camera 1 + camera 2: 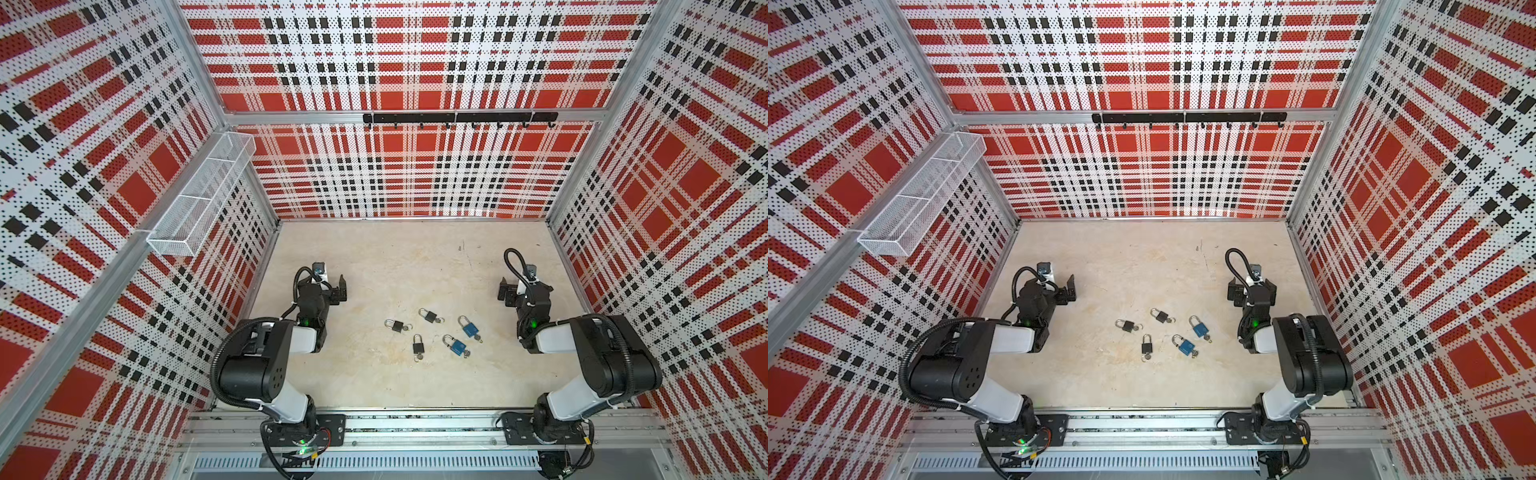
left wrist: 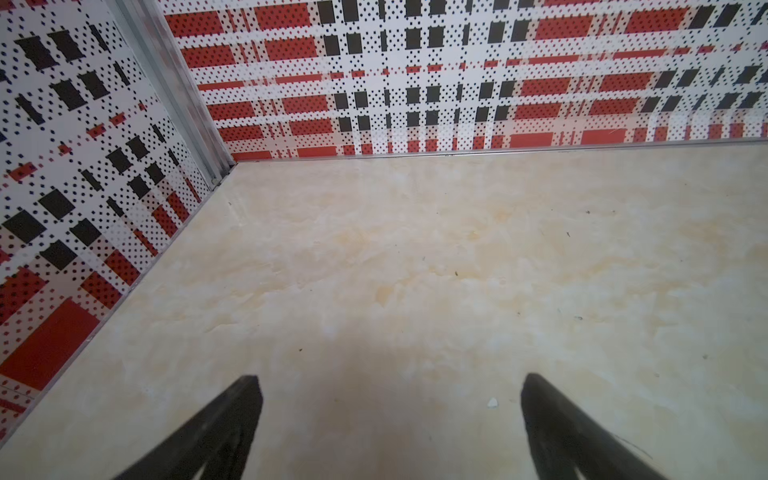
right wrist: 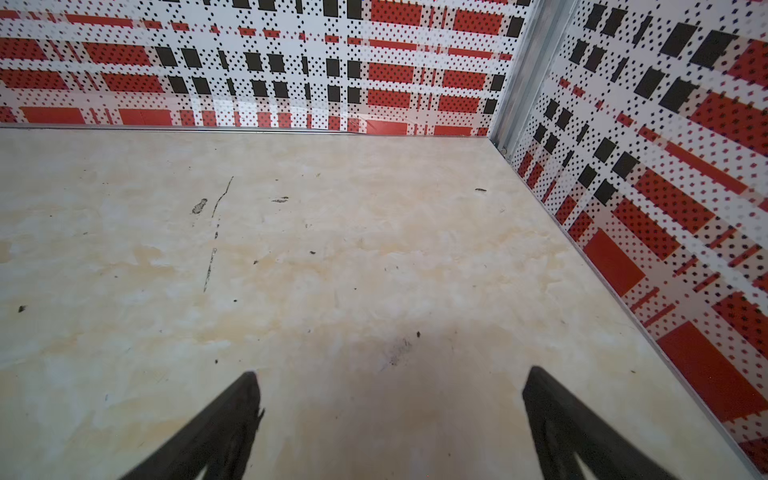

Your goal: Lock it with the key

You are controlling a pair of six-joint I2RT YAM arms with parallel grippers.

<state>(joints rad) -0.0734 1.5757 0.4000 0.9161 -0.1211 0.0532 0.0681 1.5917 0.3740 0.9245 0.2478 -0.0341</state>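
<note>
Three black padlocks (image 1: 398, 326) (image 1: 431, 316) (image 1: 418, 345) and two blue padlocks (image 1: 469, 329) (image 1: 456, 346) lie flat mid-table in both top views, the nearest blue one (image 1: 1185, 346) among them. A small key (image 1: 421, 356) sticks out of the base of each. My left gripper (image 1: 340, 291) (image 2: 390, 378) hovers open to their far left, with nothing between its fingers. My right gripper (image 1: 505, 291) (image 3: 392, 372) is open and empty to their far right. Neither wrist view shows a padlock, only bare table.
Red plaid pegboard walls close in the beige table (image 1: 374, 257) on three sides. A white wire basket (image 1: 199, 199) hangs on the left wall and a black hook rail (image 1: 459, 118) on the back wall. The arm bases sit on a metal rail (image 1: 415, 432) at the front.
</note>
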